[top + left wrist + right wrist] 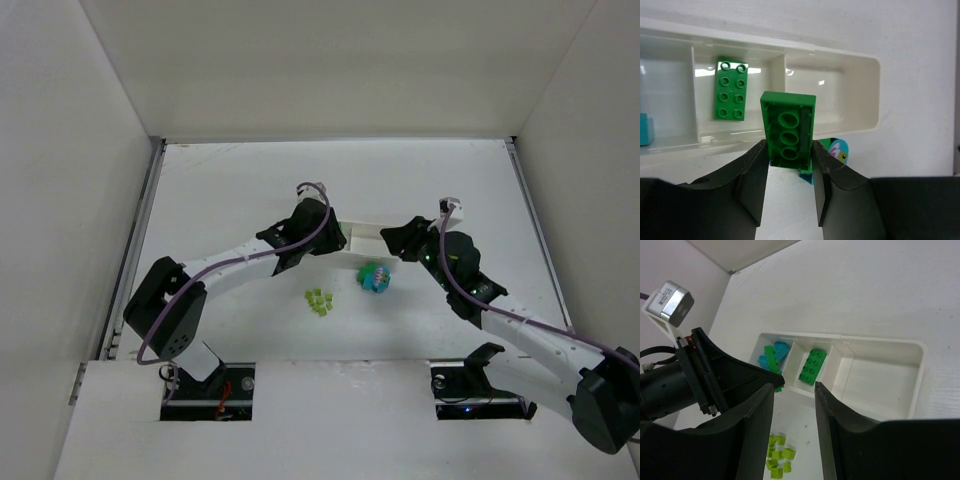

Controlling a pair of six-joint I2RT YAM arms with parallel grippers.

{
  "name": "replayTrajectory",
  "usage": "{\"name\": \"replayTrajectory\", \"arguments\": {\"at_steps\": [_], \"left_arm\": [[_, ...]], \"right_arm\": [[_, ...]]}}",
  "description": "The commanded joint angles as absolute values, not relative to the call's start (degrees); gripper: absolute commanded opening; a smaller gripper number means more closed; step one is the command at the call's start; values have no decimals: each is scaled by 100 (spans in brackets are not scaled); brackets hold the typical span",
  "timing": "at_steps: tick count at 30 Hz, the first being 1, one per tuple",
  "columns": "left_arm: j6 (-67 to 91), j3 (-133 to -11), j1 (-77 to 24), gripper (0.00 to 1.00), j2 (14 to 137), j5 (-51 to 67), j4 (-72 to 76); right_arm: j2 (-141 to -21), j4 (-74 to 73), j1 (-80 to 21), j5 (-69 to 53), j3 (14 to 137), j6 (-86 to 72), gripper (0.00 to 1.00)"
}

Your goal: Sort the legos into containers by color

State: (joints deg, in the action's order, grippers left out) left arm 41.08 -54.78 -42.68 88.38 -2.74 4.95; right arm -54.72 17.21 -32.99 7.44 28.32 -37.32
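My left gripper [788, 152] is shut on a dark green lego [788, 129], underside toward the camera, held at the near wall of the white tray [878, 95]. The middle compartment holds another dark green lego [730, 90]. A cyan lego [645, 129] lies in the left compartment. My right gripper [795, 387] is open and empty above the tray's [920, 347] right end. It sees the tray's green lego [813, 366] and cyan legos [781, 349]. In the top view, both the left gripper [320, 240] and the right gripper [398, 240] flank the tray [365, 232].
A small heap of cyan and green pieces [375, 277], one with a bird face [841, 151], lies just in front of the tray. Several pale yellow-green legos [319, 301] lie nearer the arm bases; they also show in the right wrist view [779, 456]. White walls enclose the table.
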Motion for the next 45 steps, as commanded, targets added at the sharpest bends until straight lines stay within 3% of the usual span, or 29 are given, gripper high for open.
{"name": "replayTrajectory", "arguments": {"at_steps": [1,25,36,41,45], "left_arm": [[3684,-5897,-4311,15,8956,-728,-113],[2901,-6636,-4250,22,9694,-1107,-439],[2804,-6592,-4240,48,9536,-1248,-475],[2804,-6496,-4249,46,9352,-1274,-422],[2839,-6232,-4293,43,8852,-1371,-247]], "right_arm": [[-5370,2039,-3274,642,2812,-3753,45],[-5669,2171,-3291,598,2856,-3806,47],[-5616,2188,-3265,580,2804,-3814,48],[-5590,2153,-3265,598,2804,-3806,49],[-5599,2022,-3274,685,2839,-3744,40]]}}
